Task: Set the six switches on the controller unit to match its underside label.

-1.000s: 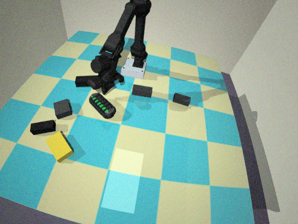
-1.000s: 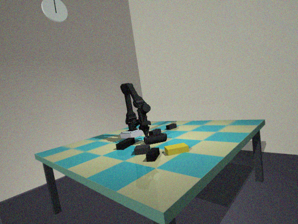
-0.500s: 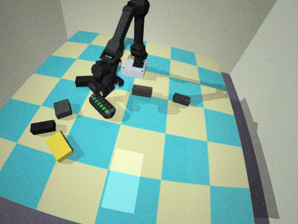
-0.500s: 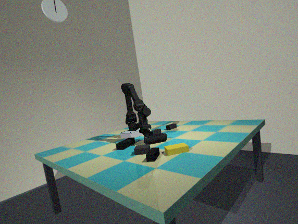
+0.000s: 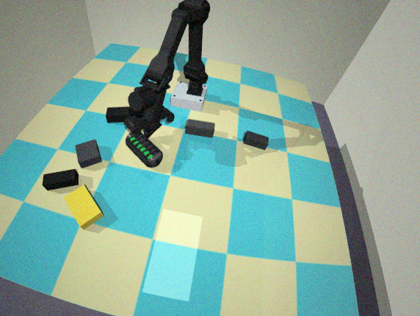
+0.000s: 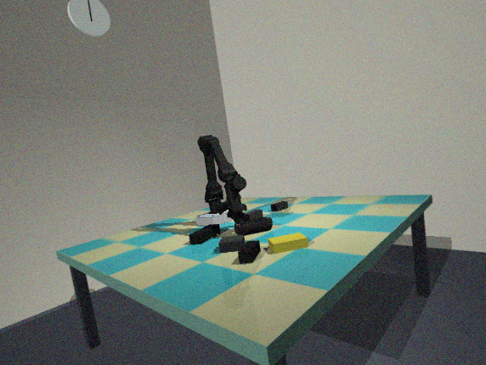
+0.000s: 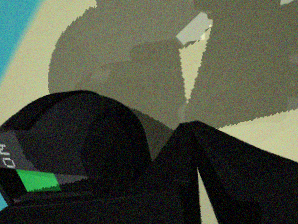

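The dark grey controller unit (image 5: 157,159) (image 6: 255,226) (image 7: 112,132) has rounded ends and lies with its switches facing up. A row of green switch ends shows along its top in the top view; which ends are pressed down is too small to tell. In the wrist view one green end and the letters ON show at the left edge. The label on its underside is hidden. My gripper (image 5: 146,135) (image 7: 189,131) is shut and empty, low at the unit's far end and side. Whether it touches the unit cannot be told.
A dark box (image 5: 117,115) lies left of my wrist. A dark grey block (image 5: 88,153), a black block (image 5: 61,179) and a yellow block (image 5: 84,206) lie left of the unit. Two dark blocks (image 5: 200,128) (image 5: 255,140) lie right of it. The white base (image 5: 186,103) stands behind.
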Motion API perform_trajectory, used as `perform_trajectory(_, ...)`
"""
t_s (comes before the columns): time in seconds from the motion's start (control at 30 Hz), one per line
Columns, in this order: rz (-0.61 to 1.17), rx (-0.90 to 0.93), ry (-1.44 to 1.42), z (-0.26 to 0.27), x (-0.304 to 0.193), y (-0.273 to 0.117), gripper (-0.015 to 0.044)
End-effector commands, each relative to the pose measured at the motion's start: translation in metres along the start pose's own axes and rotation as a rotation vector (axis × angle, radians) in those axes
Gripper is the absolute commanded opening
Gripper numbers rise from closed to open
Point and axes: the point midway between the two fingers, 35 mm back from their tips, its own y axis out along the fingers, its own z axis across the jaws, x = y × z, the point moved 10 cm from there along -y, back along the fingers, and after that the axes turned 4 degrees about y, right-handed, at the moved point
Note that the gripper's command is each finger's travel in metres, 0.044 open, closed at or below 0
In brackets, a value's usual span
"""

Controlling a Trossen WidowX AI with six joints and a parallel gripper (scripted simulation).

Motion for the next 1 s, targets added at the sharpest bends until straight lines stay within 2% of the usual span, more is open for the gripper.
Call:
perform_trajectory(0.0, 0.004, 0.005, -0.003, 0.003, -0.001, 0.000, 0.0000)
perform_trajectory(0.97, 0.004, 0.006, -0.003, 0.015, -0.001, 0.003, 0.0000)
